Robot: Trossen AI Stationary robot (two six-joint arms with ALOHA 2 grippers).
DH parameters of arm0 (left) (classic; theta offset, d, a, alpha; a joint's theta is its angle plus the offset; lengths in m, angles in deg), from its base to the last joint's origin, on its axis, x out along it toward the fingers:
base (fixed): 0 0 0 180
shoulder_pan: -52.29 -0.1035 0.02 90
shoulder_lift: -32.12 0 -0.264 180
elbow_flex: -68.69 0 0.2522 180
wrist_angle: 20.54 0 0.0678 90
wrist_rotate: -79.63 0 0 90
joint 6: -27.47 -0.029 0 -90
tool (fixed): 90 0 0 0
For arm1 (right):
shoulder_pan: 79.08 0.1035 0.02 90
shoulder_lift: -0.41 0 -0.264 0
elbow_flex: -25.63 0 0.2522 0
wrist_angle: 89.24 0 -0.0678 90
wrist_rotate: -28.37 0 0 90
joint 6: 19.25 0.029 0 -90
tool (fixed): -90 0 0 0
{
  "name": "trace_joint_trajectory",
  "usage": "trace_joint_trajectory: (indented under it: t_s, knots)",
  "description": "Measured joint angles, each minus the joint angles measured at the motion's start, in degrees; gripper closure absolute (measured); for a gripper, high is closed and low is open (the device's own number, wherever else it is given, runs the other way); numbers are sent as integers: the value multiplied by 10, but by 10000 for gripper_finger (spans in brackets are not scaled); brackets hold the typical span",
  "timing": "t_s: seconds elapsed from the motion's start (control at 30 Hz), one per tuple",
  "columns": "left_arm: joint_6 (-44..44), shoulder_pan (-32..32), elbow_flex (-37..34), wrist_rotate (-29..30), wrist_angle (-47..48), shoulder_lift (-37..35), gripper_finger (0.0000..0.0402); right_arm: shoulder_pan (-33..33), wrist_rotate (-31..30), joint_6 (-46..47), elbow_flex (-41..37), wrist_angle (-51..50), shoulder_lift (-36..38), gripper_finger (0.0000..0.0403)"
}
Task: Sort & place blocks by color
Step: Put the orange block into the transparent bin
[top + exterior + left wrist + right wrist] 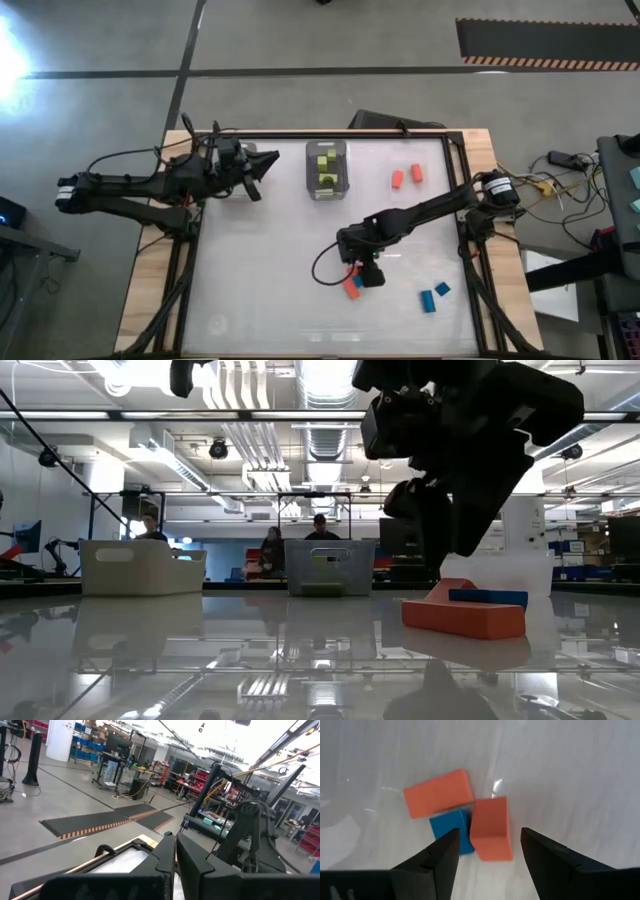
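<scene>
My right gripper (pixel 366 277) is open and points down over a cluster of three blocks near the table's middle. In the right wrist view my gripper (pixel 487 847) has its fingers on either side of an orange block (pixel 491 835) and a blue block (pixel 452 832) lying against it. A second orange block (pixel 438 792) touches both. The low view shows the orange block (pixel 463 617) and the blue one (pixel 488 597) lying flat on the table under the gripper (pixel 450 525). My left gripper (pixel 262 165) is shut and waits at the far left, with its fingers (pixel 175 855) raised off the table.
A clear bin (pixel 327 168) at the far middle holds lime green blocks. Two orange blocks (pixel 406 176) lie to its right. Two blue blocks (pixel 434 295) lie near the right front. A pale bin (pixel 140 565) shows in the low view. The table's left half has free room.
</scene>
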Motion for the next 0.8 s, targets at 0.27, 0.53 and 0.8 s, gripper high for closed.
trace_joint_trajectory:
  t_s: [0.27,0.53,0.8]
  knots:
    - [0,0,0,0,0,0,402,0,-1,44,-45,54,0,202]
    - [0,0,0,0,0,-1,402,0,-2,76,-77,112,-1,202]
    - [1,0,1,0,-1,0,402,-4,-8,71,-77,116,-1,230]
